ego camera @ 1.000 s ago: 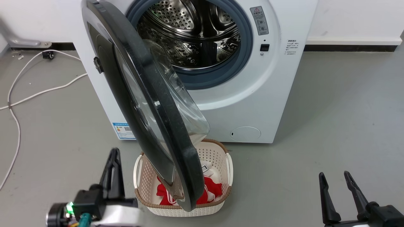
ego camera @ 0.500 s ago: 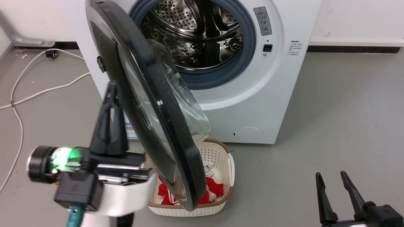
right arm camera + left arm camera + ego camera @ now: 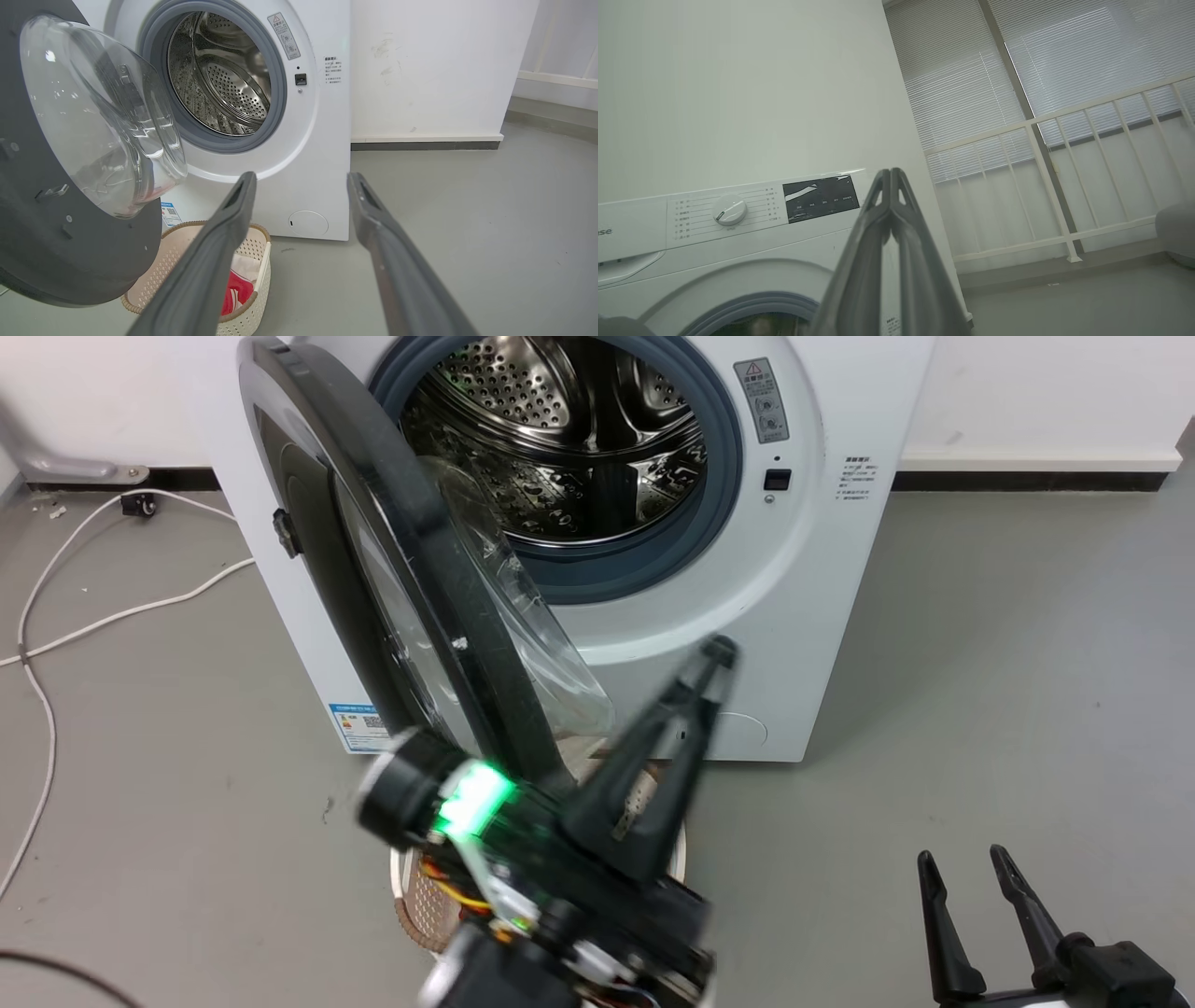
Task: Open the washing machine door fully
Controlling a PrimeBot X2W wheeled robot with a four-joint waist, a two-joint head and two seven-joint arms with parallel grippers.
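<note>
Black and glossy, the washing machine door (image 3: 448, 588) is seen swung part way out from the washing machine (image 3: 794, 616), hinged on the left of the head view. It's caught almost edge-on there, so its long line runs from the top left down toward the middle of that view. The clear glass bowl (image 3: 93, 116) is turned toward the open steel drum (image 3: 560, 420), and the dark outer face is turned away to the left. In the right wrist view the door's lower edge (image 3: 70, 252) is shown hanging over a cream laundry basket (image 3: 247, 242) with something red (image 3: 236, 291) in it, parked on the grey floor (image 3: 980, 663) right in front of the machine.

The left gripper (image 3: 717, 653) is raised in front of the door's lower part, fingers pressed together with nothing caught between them, pointed up and to the right across the machine's white front. Whether it's touching the door can't be told. From the left wrist view those closed tips (image 3: 891, 172) are aimed up past the control panel (image 3: 738, 214).

The right gripper (image 3: 962, 857) is parked low at the right, fingers spread apart and empty, well clear of the door.

A white cable (image 3: 56, 616) is strung across the floor at the left.
</note>
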